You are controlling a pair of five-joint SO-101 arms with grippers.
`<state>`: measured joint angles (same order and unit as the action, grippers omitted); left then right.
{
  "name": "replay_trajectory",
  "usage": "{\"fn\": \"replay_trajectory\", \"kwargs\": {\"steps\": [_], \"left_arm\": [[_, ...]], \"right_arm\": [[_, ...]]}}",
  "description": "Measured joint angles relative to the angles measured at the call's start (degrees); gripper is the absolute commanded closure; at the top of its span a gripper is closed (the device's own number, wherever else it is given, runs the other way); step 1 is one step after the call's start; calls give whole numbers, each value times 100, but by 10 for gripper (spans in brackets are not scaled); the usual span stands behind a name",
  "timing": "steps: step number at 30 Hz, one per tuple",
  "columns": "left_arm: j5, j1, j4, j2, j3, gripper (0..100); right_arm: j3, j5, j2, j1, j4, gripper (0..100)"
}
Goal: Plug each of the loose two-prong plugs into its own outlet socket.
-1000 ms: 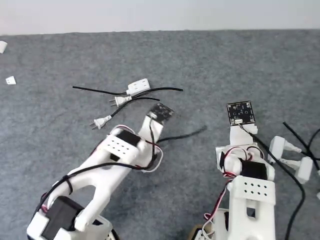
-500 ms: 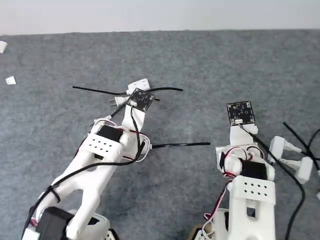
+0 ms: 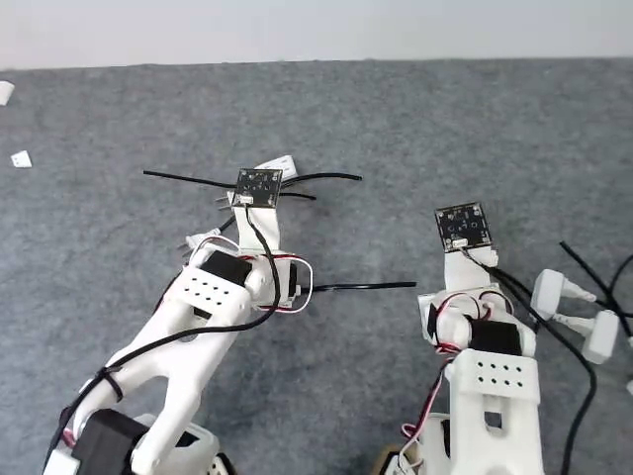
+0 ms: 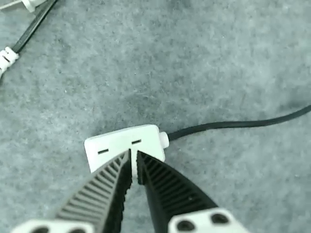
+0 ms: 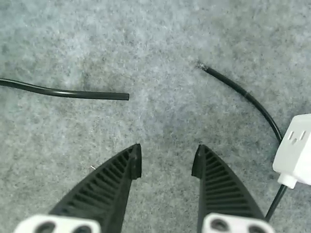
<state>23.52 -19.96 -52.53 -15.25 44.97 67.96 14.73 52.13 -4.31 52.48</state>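
Observation:
A white outlet socket [image 4: 124,145] with two slots lies on the grey carpet, a black cord [image 4: 233,124] running off its end. My left gripper [image 4: 133,159] hangs just over the socket's near edge, its fingers shut with nothing between them. In the high view another socket [image 3: 280,164] shows past the left arm's camera board. Two loose white plugs [image 3: 224,202] [image 3: 194,241] lie beside that arm, and both appear in the left wrist view. My right gripper [image 5: 167,162] is open over bare carpet. Another white socket [image 5: 294,149] lies off to its side.
Two more white sockets [image 3: 552,291] [image 3: 602,336] with black cords lie at the right edge of the carpet. A loose black cord [image 3: 361,286] stretches between the arms, its cut end [image 5: 121,96] ahead of the right gripper. Small white scraps [image 3: 22,158] sit far left.
The left arm has swung left and away, from mid-table to the nearer white socket. The right arm has shifted slightly to the left.

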Motion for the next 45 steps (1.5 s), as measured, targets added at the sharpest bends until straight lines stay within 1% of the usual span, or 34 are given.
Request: {"fn": "replay_trajectory", "kwargs": {"steps": [2, 5, 8, 11, 13, 15, 18, 20, 23, 25, 27, 29, 35, 41, 45], "left_arm": [[79, 0, 334, 0, 185, 985], [352, 0, 1222, -246, 738, 985], [545, -114, 1996, -765, 1442, 985], [993, -211, 2576, -1380, 2119, 984], [1152, -202, 2813, -1741, 2435, 979], [1196, -114, 2892, -1969, 2576, 937], [1222, 0, 2927, -2048, 2611, 829], [1240, 9, 2945, -2040, 2690, 798], [1240, -202, 2954, -1846, 2901, 827], [1240, -308, 2954, -1670, 2945, 894], [1240, -334, 2954, -1556, 2954, 988], [1231, -422, 2954, -1530, 2954, 978], [1108, -721, 2954, -1521, 2954, 987], [1108, -721, 2857, -1468, 2954, 987], [1108, -457, 2716, -1468, 2954, 987]], "right_arm": [[0, 0, 0, 26, 0, 829], [0, 0, 0, 26, 0, 829], [0, 0, 0, 9, 0, 829], [0, 0, 0, 9, 0, 829], [0, 0, 0, 18, 0, 829], [0, 0, 0, 26, 0, 829], [0, 0, 0, 26, 0, 829], [0, 0, 0, 26, 0, 829], [0, 0, 0, 18, 0, 829], [0, 0, 0, 18, 0, 829], [0, 0, 0, 18, 0, 829], [0, 0, 0, 18, 0, 829], [0, 0, 0, 18, 0, 829], [0, 0, 0, 26, 0, 829], [0, 0, 0, 18, 0, 829]]}}
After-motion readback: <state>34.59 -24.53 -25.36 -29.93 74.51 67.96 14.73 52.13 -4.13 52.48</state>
